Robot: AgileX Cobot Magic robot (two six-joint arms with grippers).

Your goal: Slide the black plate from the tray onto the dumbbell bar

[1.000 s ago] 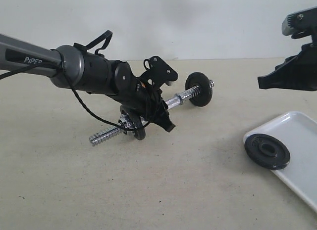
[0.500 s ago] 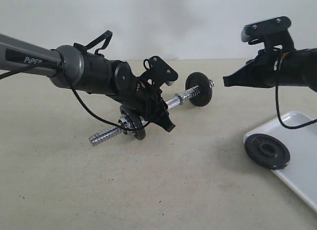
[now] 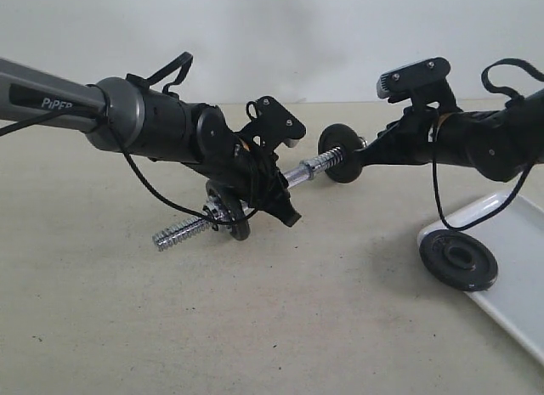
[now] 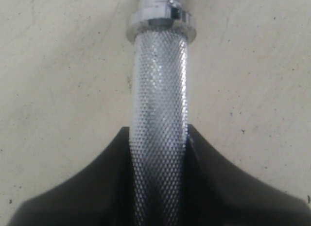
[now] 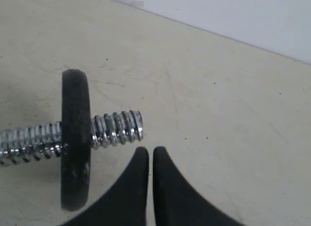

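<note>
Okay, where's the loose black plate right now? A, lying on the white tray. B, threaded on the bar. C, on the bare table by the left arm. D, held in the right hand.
A: the plate lies flat on the tray at its near corner, while the right hand is shut and empty beside the bar end.

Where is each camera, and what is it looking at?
Exterior: off the arms, faces both: left gripper, right gripper, the dumbbell bar, the black plate on the tray.
Left wrist: on the left arm, looks down its fingers, clamped on the bar's knurled shaft.
Right wrist: on the right arm, looks past shut fingertips at the bar's threaded end.
Shared: all show the bar.
</note>
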